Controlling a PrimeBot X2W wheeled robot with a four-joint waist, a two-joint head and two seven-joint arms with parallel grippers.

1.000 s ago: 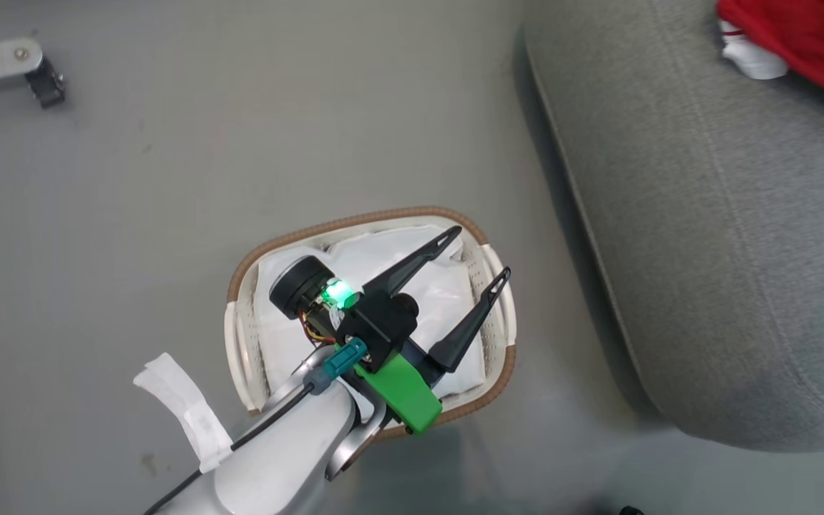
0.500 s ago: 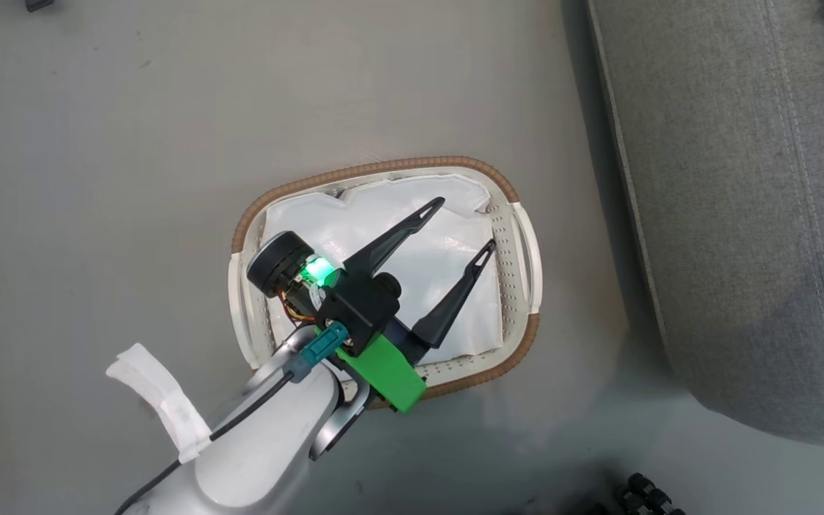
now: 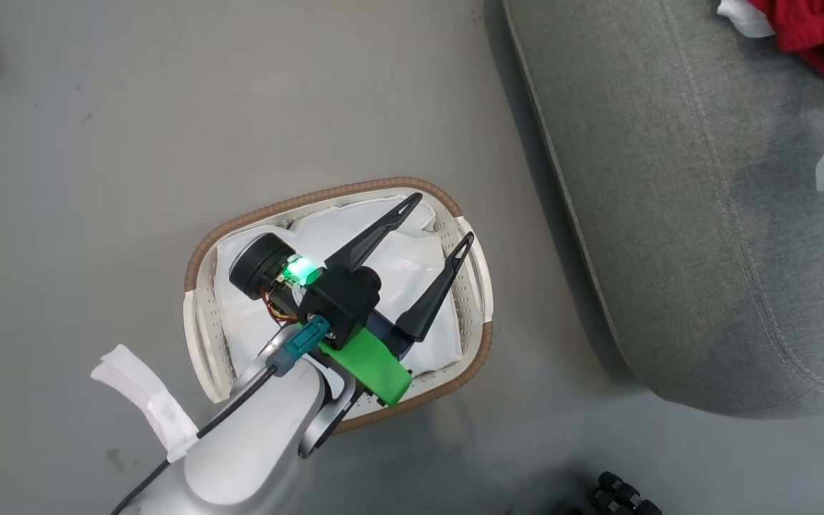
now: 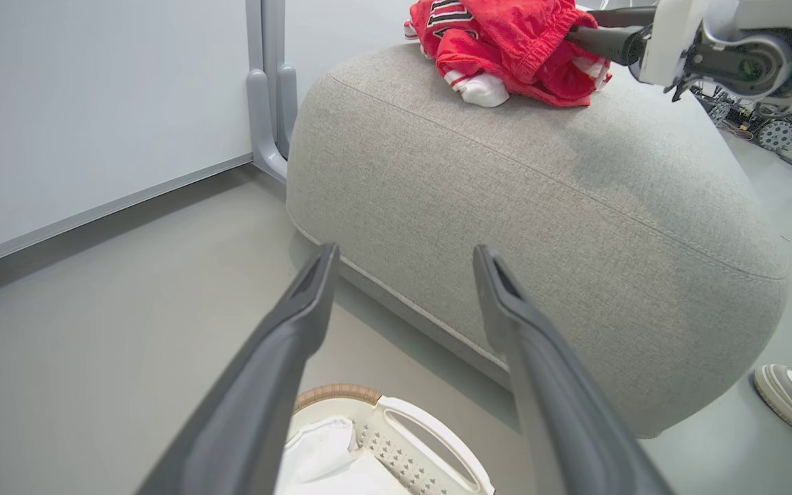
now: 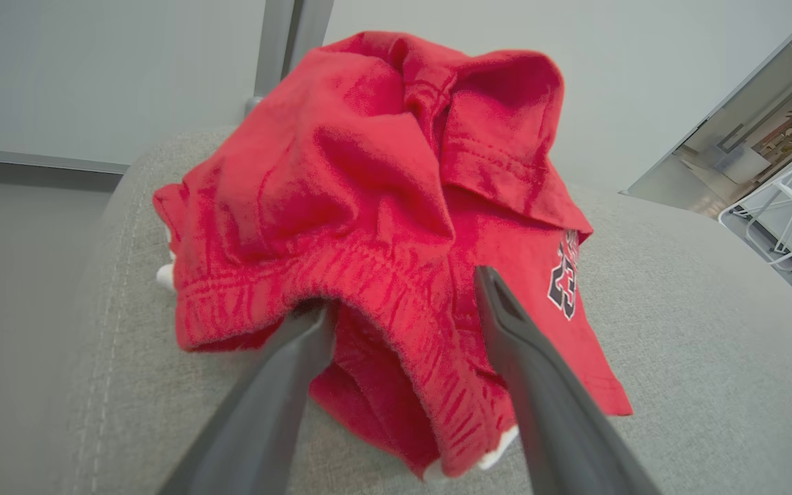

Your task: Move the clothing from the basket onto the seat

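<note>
We found the bright red sports clothing (image 5: 368,172) lying on the large grey fabric seat (image 5: 698,330), its gathered waistband dead ahead between the parted fingers of the right gripper (image 5: 403,295), while the left gripper (image 3: 442,217), likewise spread, hung over the white brown-rimmed plastic basket (image 3: 326,192).

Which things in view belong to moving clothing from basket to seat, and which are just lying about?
Job: bright red sports clothing; white plastic basket with brown woven rim; large grey fabric seat.
Lying about: person's grey-and-white shoe; grey metal post.
</note>
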